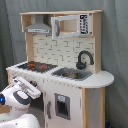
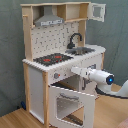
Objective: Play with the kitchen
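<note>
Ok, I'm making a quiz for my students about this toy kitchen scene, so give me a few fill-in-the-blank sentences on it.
1. In the second exterior view the oven door hangs ____.
2. The black faucet stands behind the ____.
3. The grey hood hangs directly above the ____.
4. In the second exterior view the robot arm reaches toward the kitchen's ____ side.

Missing words: open; sink; hob; front
</note>
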You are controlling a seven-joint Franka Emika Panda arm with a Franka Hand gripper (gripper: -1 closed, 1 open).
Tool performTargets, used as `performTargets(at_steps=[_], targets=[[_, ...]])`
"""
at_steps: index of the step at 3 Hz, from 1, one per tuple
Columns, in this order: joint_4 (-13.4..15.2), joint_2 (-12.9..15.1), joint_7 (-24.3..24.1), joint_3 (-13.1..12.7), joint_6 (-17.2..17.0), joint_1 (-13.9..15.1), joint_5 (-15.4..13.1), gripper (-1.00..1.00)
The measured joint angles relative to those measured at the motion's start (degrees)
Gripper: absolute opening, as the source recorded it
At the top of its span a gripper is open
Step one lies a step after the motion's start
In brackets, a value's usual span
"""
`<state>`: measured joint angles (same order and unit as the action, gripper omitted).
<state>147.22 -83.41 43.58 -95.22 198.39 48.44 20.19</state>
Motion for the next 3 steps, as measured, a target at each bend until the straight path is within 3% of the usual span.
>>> performTargets(at_steps=[3], targets=[[-0.1, 1.5, -17.7, 0.1, 0.0, 0.0, 0.0, -1.0]])
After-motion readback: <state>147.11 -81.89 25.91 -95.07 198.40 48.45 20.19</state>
